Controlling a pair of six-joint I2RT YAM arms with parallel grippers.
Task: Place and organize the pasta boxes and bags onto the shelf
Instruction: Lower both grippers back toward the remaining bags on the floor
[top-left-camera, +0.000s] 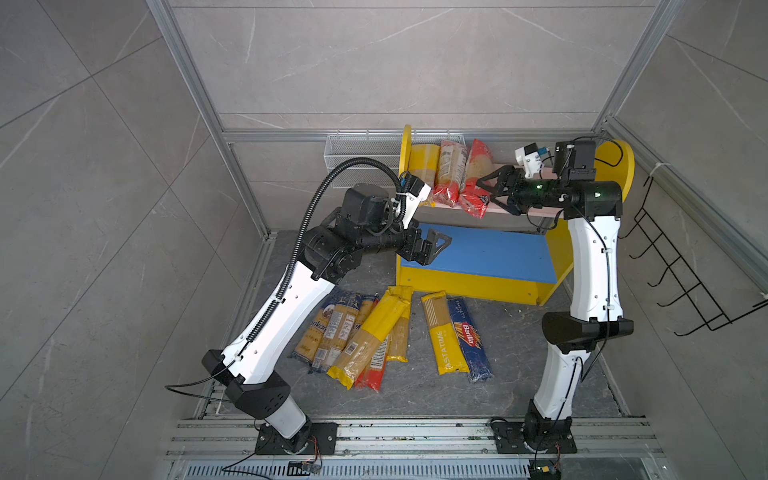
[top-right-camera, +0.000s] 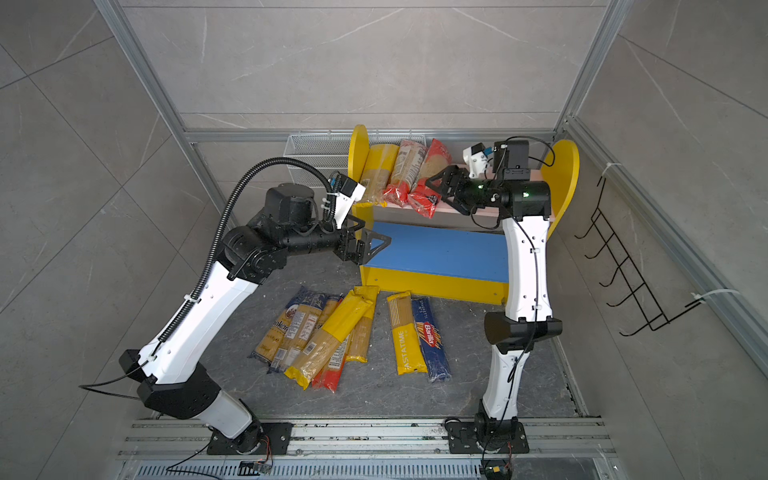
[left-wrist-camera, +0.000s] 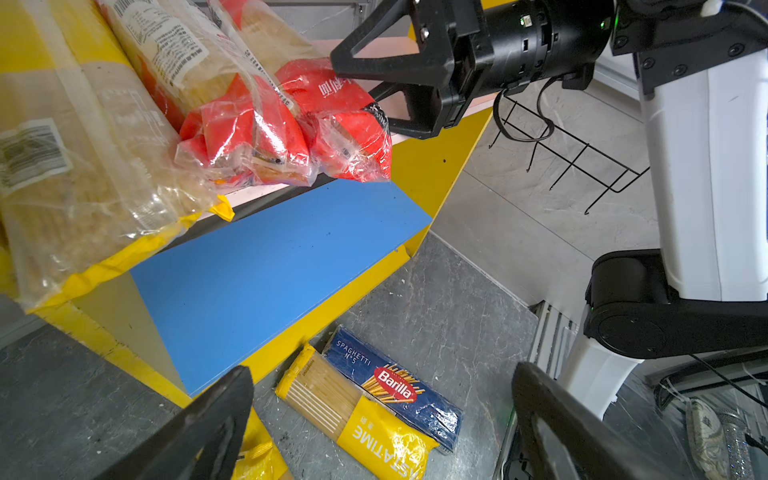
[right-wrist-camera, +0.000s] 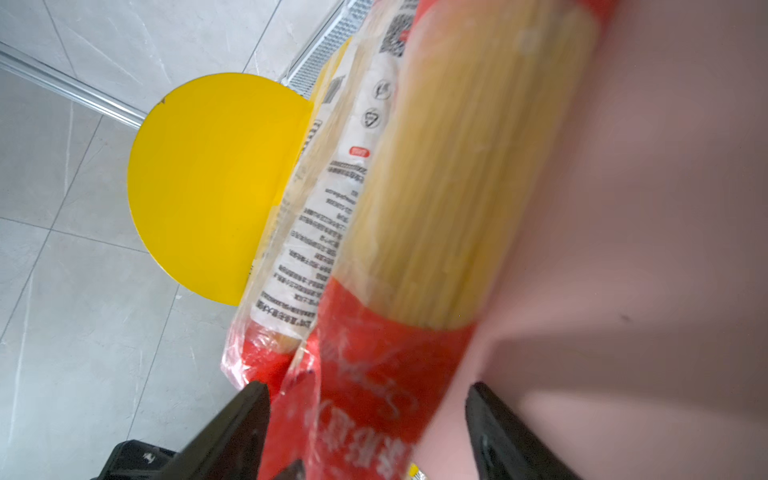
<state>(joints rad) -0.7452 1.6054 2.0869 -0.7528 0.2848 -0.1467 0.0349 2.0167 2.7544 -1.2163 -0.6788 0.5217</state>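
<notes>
The shelf (top-left-camera: 615, 162) stands at the back, with a pink upper board (right-wrist-camera: 665, 208) and a blue lower board (top-left-camera: 490, 253). Three pasta packets lie side by side on the pink board: yellow (top-left-camera: 424, 170), red with clear film (top-left-camera: 449, 174) and red (top-left-camera: 476, 178). My right gripper (top-left-camera: 488, 191) (right-wrist-camera: 365, 388) is open, its jaws straddling the near end of the red packet (right-wrist-camera: 436, 187) with a gap on the pink side. My left gripper (top-left-camera: 438, 247) (left-wrist-camera: 382, 374) hangs open and empty at the blue board's left end. Several packets (top-left-camera: 365, 332) lie piled on the floor.
A yellow packet (top-left-camera: 442, 336) and a dark blue Barilla packet (top-left-camera: 469, 336) lie side by side in front of the shelf. A white mesh basket (top-left-camera: 361, 153) hangs behind the shelf's left panel. A black wire hook rack (top-left-camera: 681, 270) is on the right wall.
</notes>
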